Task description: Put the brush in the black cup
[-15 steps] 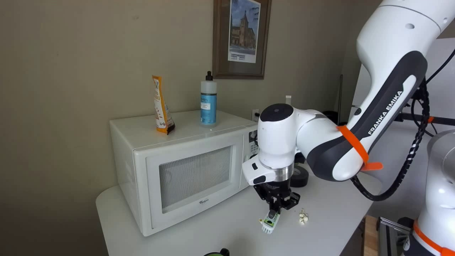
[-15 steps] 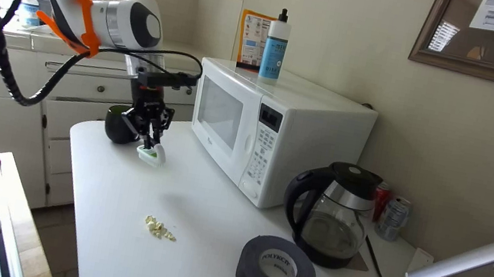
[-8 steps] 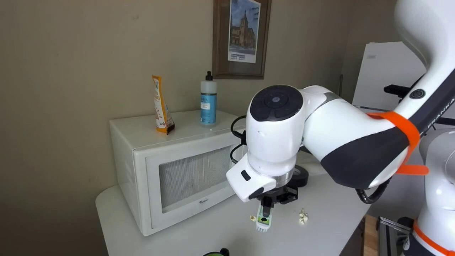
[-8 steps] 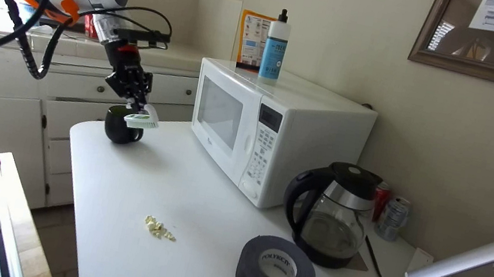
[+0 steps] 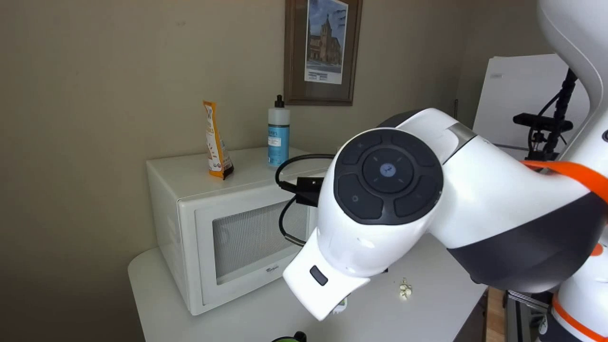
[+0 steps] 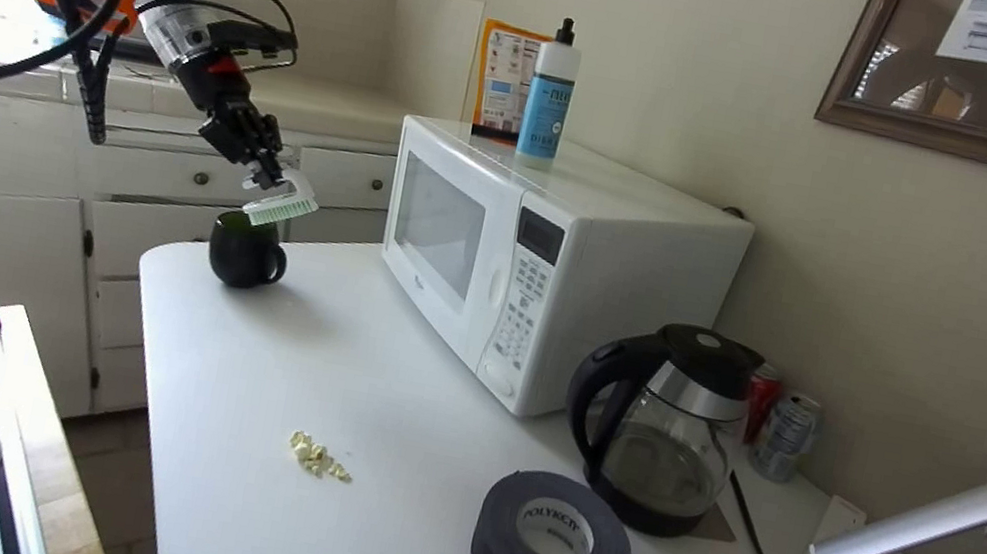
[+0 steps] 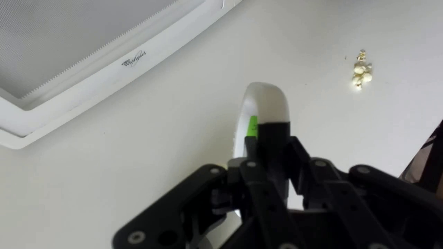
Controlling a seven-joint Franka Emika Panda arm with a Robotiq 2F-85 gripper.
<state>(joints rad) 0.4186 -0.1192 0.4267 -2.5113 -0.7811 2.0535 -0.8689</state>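
The gripper (image 7: 272,145) is clamping the brush (image 6: 283,204) by its handle, 1 finger lying on each side of it. In the wrist view the brush's arched white end is jutting beyond the fingertips, a green patch showing near them. In an exterior view the brush is hanging tilted below the fingertips, overlapping the rim of the black cup (image 6: 238,254), which is standing upright on the table (image 6: 390,401); whether they are touching, I cannot tell.
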